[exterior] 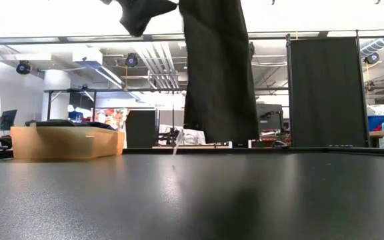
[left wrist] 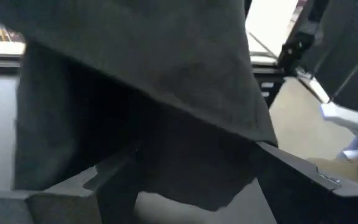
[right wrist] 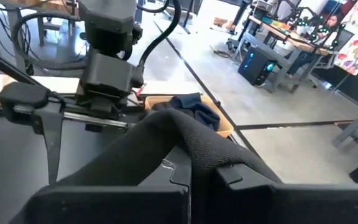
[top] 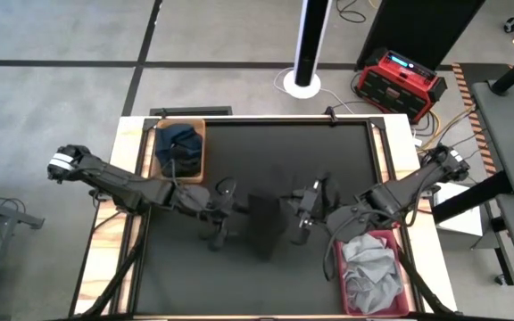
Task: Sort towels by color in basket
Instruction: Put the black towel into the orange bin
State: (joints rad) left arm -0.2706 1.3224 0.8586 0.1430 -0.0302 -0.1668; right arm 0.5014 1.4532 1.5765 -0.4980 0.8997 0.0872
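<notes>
A black towel (top: pixel 261 223) hangs in mid-air over the middle of the table, between my two grippers. In the low view the black towel (exterior: pixel 219 80) drops from above and its lower edge ends just above the tabletop. My right gripper (top: pixel 300 214) is on its right side, shut on it. My left gripper (top: pixel 224 218) is on its left side and is open. In the left wrist view the black towel (left wrist: pixel 135 74) hangs close in front of the widely spread fingers. Navy towels (top: pixel 178 143) lie in a tan basket (top: pixel 202 147), grey towels (top: pixel 373 272) in a red basket (top: pixel 339 259). My right gripper (right wrist: pixel 191 186) pinches a raised fold (right wrist: pixel 185 140) at the towel's top between its two fingers, coming roughly level from the table's right. The cloth drapes over both fingers and hangs slack below, lifted clear of the table. My left gripper: I cannot tell whether its fingers touch the cloth.
The tan basket (exterior: pixel 65 143) stands at the table's far left corner, the red basket at the near right corner. The dark tabletop (top: pixel 186 276) lies bare near the front left. A red box (top: pixel 398 78) and a white post (top: pixel 309 45) stand on the floor beyond the table.
</notes>
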